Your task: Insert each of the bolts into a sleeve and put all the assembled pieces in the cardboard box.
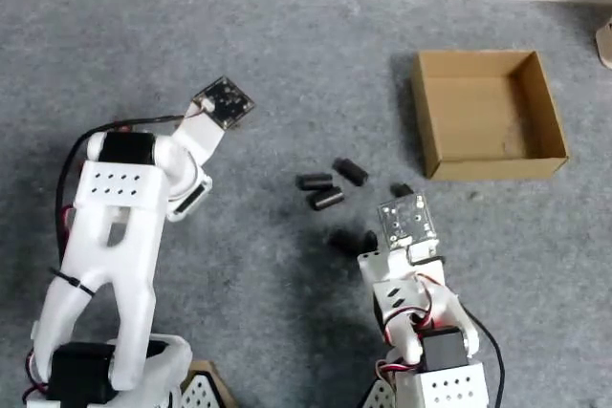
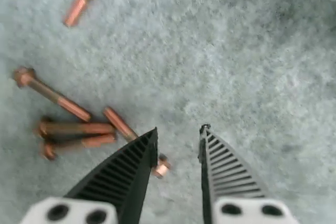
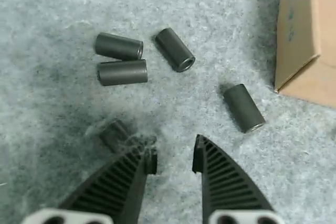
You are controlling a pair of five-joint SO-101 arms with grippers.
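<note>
Several copper bolts (image 2: pixel 52 94) lie scattered on the grey carpet. My left gripper (image 2: pixel 178 129) hovers open over them. One bolt (image 2: pixel 119 123) runs under one finger, and its head (image 2: pixel 161 168) shows in the gap between the fingers. Several black sleeves (image 1: pixel 327 199) lie in the middle of the table. My right gripper (image 3: pixel 173 156) stands open above them. One sleeve (image 3: pixel 115 134) lies partly hidden by a finger (image 3: pixel 126 177), another sleeve (image 3: pixel 244 107) lies off to the side, near the box. The cardboard box (image 1: pixel 488 117) sits at the back right with nothing in it.
Grey carpet covers the table. The left arm (image 1: pixel 124 198) stands at the front left, the right arm (image 1: pixel 416 303) at the front right. A pale object (image 1: pixel 604 43) shows at the right edge. The box wall (image 3: pixel 296 30) stands close to the sleeves.
</note>
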